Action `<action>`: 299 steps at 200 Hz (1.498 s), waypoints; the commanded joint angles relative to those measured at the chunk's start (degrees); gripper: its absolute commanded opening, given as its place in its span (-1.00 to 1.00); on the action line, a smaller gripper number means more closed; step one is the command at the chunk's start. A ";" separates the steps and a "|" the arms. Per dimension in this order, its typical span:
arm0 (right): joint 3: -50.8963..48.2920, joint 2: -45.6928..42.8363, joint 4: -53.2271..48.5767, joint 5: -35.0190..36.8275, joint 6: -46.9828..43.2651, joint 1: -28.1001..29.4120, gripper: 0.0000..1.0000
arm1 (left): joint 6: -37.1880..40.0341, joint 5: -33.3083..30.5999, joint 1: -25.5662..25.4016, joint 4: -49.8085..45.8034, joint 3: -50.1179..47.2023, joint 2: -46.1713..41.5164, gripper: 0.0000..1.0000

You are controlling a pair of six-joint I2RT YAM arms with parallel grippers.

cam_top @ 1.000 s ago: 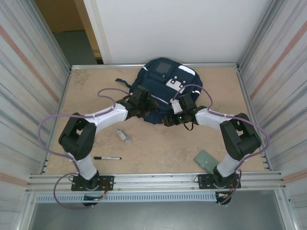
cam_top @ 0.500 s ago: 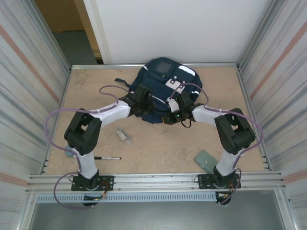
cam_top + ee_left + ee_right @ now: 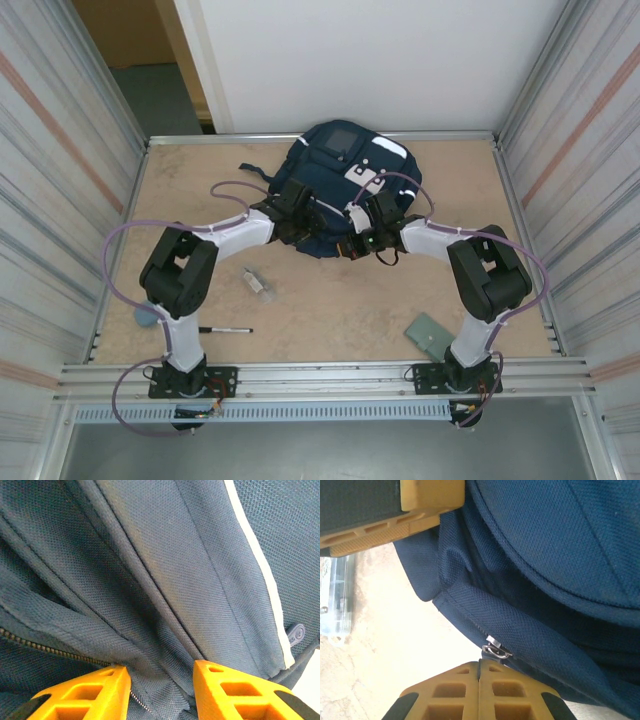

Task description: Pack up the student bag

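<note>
Both grippers are working at the zip, near the table's middle.

The right gripper is pressing its orange jaws fully together just beneath the small metal zipper pull; whether it is catching the tab, I cannot tell. The left gripper is standing at a narrow gap, seemingly pinching a bunched fold beside the zip. Both are on the large navy-blue fabric student bag, which is lying mid-way along the far edge of the pale wooden table. The risk here is a shallow bite slipping off the pull, or slack fabric jamming the slider.
</note>
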 commanded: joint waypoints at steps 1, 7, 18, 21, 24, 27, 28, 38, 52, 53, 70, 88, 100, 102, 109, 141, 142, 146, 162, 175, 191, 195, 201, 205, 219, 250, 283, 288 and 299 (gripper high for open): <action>1.54 1.37 -1.13 -0.39 -0.67 0.07 -0.52 | -1.45 -0.45 -0.06 -0.85 -3.92 -2.13 -0.23; 1.26 1.45 -0.61 -0.19 -0.44 0.12 -0.32 | -1.53 -1.68 -0.38 -0.18 -5.11 -3.37 -0.23; 0.95 1.64 0.23 0.47 -0.30 0.39 -0.15 | -1.84 -3.83 -0.84 1.10 -6.91 -5.16 -0.23; 0.93 1.71 0.36 0.65 -0.28 0.42 -0.13 | -1.99 -4.07 -0.92 1.32 -7.27 -5.61 -0.22; 0.93 1.85 0.50 0.71 -0.25 0.46 -0.12 | -2.11 -4.12 -0.94 1.46 -7.62 -5.88 -0.22; 0.99 1.91 0.57 0.69 -0.18 0.50 -0.11 | -2.37 -4.15 -0.94 1.57 -7.75 -6.13 -0.22; 0.96 1.96 0.59 0.66 -0.15 0.51 -0.11 | -2.40 -4.15 -0.94 1.62 -7.87 -6.19 -0.22; 1.49 2.65 0.77 -0.25 0.09 0.52 -0.08 | -2.78 -3.83 -0.94 1.99 -8.18 -6.52 -0.22; 2.33 3.73 1.42 -1.39 0.72 0.63 -0.07 | -2.35 -3.68 -0.90 1.69 -8.01 -6.76 -0.22; 2.42 3.79 1.46 -1.39 0.74 0.61 -0.07 | -2.30 -3.74 -0.88 1.68 -8.00 -6.77 -0.22; 3.64 4.91 1.32 -0.25 0.60 1.03 -0.09 | -1.70 -3.97 -0.39 1.45 -7.72 -6.87 -0.22; 4.08 5.08 1.32 2.81 1.04 1.65 -0.16 | -1.73 -3.60 0.04 1.26 -7.61 -7.20 -0.21; 3.77 4.89 1.90 4.61 1.08 2.25 -0.24 | -1.27 -4.78 0.03 0.80 -7.89 -7.76 -0.21; 3.61 4.78 2.10 4.74 1.06 2.44 -0.26 | -1.28 -5.18 0.03 0.74 -8.03 -7.81 -0.20; 3.49 4.75 2.36 5.55 0.99 2.80 -0.28 | -1.31 -6.78 -0.06 0.85 -8.71 -8.05 -0.19; 2.18 3.71 2.46 11.56 0.67 5.85 -0.45 | -2.27 -10.89 0.48 3.27 -11.30 -7.75 -0.17; 2.08 3.66 2.51 11.68 0.67 5.95 -0.46 | -2.17 -10.94 0.51 3.26 -11.27 -7.66 -0.17; 1.71 3.65 3.02 12.13 0.77 6.23 -0.47 | -1.88 -11.10 0.69 3.10 -10.99 -7.51 -0.17; 1.11 3.95 4.31 13.48 2.44 6.70 -0.50 | -0.53 -12.13 1.16 2.64 -9.62 -6.61 -0.18; 1.01 4.15 5.30 14.30 4.78 6.67 -0.38 | -0.47 -12.87 1.21 2.52 -8.67 -5.74 -0.20; 0.33 4.11 7.89 14.45 7.47 6.74 -0.21 | -1.46 -14.00 1.19 3.04 -8.13 -4.77 -0.28; 0.23 4.13 8.52 14.48 7.90 6.79 -0.18 | -1.79 -14.23 1.20 3.29 -8.09 -4.63 -0.30; 0.21 4.36 9.46 14.37 8.34 6.90 -0.13 | -2.29 -14.55 1.21 3.78 -8.24 -4.36 -0.33; 0.21 4.60 9.92 14.01 8.44 6.92 -0.10 | -2.42 -14.64 1.19 4.06 -8.33 -4.21 -0.35; 1.18 5.83 9.95 12.81 8.64 7.20 -0.08 | -3.51 -14.40 1.24 5.02 -8.59 -3.80 -0.40; 2.61 6.98 9.49 20.10 8.04 9.83 -0.33 | -2.82 -11.34 1.24 6.24 -8.56 -3.45 -0.63; 4.54 6.86 4.87 36.96 12.28 12.61 -0.65 | -3.19 -8.10 1.16 8.28 -11.22 -5.77 -0.88; 4.69 6.71 4.52 37.78 13.24 12.63 -0.72 | -2.58 -7.76 1.11 8.34 -11.62 -6.27 -0.93; 4.79 6.40 4.58 38.70 14.73 12.68 -0.84 | -1.41 -7.56 1.12 8.20 -12.26 -7.47 -1.00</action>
